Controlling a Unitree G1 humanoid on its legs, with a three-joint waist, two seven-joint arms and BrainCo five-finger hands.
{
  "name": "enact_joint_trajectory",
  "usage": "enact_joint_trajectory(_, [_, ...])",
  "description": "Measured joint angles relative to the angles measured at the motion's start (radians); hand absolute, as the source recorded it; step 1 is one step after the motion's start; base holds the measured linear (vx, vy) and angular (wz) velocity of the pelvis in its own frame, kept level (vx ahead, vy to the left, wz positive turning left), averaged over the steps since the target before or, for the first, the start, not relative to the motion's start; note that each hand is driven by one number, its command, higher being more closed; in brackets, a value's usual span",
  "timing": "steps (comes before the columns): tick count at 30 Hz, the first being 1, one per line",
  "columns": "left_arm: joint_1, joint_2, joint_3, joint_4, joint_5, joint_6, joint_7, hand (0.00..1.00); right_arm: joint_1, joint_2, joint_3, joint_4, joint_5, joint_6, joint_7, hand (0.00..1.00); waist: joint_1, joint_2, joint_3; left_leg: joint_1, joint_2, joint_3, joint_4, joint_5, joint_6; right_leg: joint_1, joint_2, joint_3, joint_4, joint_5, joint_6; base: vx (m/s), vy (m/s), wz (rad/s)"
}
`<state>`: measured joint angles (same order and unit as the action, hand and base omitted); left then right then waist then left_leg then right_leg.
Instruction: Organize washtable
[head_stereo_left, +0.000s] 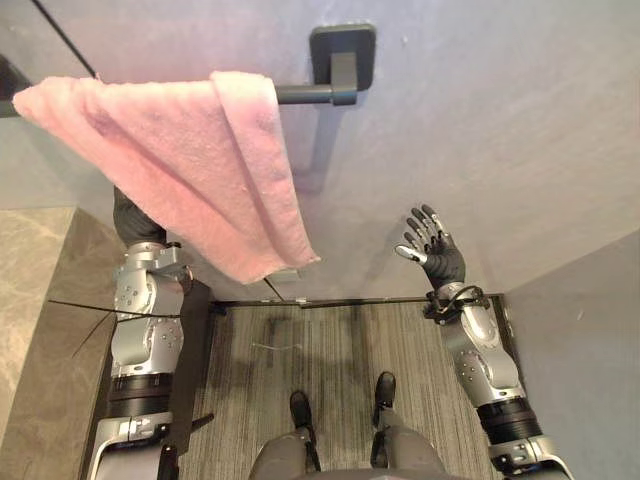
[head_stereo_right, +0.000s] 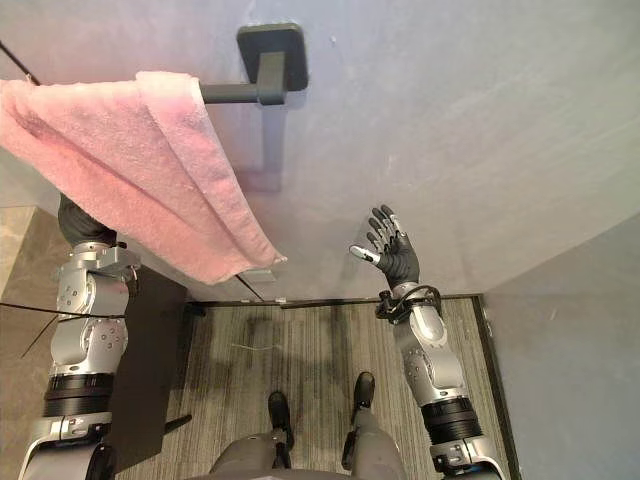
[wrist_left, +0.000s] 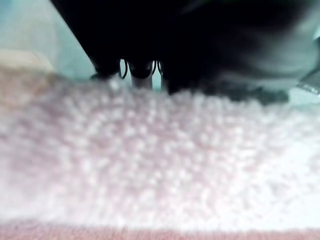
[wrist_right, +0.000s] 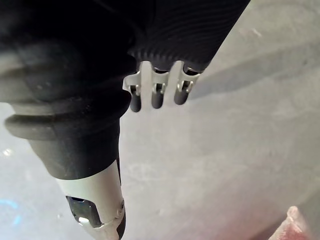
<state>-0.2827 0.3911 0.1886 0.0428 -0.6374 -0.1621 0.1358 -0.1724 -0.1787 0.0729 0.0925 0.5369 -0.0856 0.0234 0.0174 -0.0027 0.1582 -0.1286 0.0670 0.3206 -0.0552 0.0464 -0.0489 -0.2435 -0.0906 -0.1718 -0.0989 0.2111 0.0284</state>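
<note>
Fluffy pink towel (wrist_left: 160, 165) v. close, L hand (wrist_left: 210, 50) just behind

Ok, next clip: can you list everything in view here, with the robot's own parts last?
towel: one, pink, draped over the rail, hanging slanted at the left
rail: one, dark grey, fixed to the wall by a square mount
wall: one, grey, behind the rail
floor: grey, striped, below
stone surface: one, beige-grey, far left
left hand: one, close against the towel, hidden behind it in the eye views
right hand: one, open, raised near the wall, apart from the towel
</note>
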Motion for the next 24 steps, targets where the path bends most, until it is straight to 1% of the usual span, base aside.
enact_joint_trajectory(2, [0.0,0.005,0.0,0.0,0.0,0.001,-0.002,1.0,0.012,0.001,-0.005,0.0,-0.001,0.0,0.0,0.0,0.001,0.0,0.0,-0.002,0.0,0.005,0.002,0.0,0.0,-0.005,0.0,0.006,0.0,0.003,0.0,0.02,0.014,-0.11])
enact_joint_trajectory(6, [-0.006,0.005,-0.023,0.0,0.002,0.002,-0.006,1.0,0.038,0.009,-0.009,0.0,-0.012,0.0,0.0,0.0,-0.007,0.0,0.0,-0.002,-0.002,0.017,0.004,-0.003,-0.004,-0.011,-0.001,0.019,0.0,0.008,0.0,0.01,0.018,-0.08])
enact_joint_trajectory(9, [-0.005,0.001,-0.027,0.0,0.003,0.0,-0.009,1.0,0.055,0.018,-0.026,0.0,-0.019,0.0,-0.003,0.0,-0.005,0.0,0.0,-0.017,-0.002,0.027,0.004,-0.003,-0.004,-0.03,-0.005,0.03,0.0,0.01,0.0,0.02,0.025,-0.09])
enact_joint_trajectory(14, [-0.004,-0.059,-0.022,0.0,0.023,-0.008,-0.012,1.0,0.071,0.02,-0.047,0.0,-0.02,0.0,-0.008,0.0,-0.005,0.001,0.0,-0.018,-0.003,0.028,0.004,0.0,0.0,-0.032,-0.007,0.032,0.0,0.012,-0.001,0.04,0.026,-0.01])
enact_joint_trajectory(16, [0.0,-0.083,-0.022,0.001,0.042,-0.012,-0.023,1.0,0.08,0.027,-0.06,0.0,-0.021,-0.001,-0.019,0.0,-0.005,0.001,0.0,-0.018,-0.006,0.026,0.003,0.0,0.0,-0.032,-0.01,0.031,0.0,0.012,0.0,0.04,0.034,0.03])
enact_joint_trajectory(20, [0.01,-0.112,-0.02,0.001,0.061,-0.025,-0.026,1.0,0.091,0.035,-0.067,0.0,-0.022,-0.003,-0.026,0.0,-0.004,0.001,0.0,-0.025,-0.015,0.023,0.001,-0.001,-0.001,-0.038,-0.018,0.029,0.0,0.012,0.01,0.04,0.041,0.04])
enact_joint_trajectory(24, [0.03,-0.117,-0.02,0.0,0.061,-0.042,-0.029,1.0,0.093,0.048,-0.067,0.0,-0.039,-0.004,-0.029,0.0,-0.005,0.001,0.0,-0.031,-0.02,0.021,-0.001,-0.001,0.0,-0.044,-0.024,0.029,0.0,0.012,0.015,0.04,0.034,0.03])
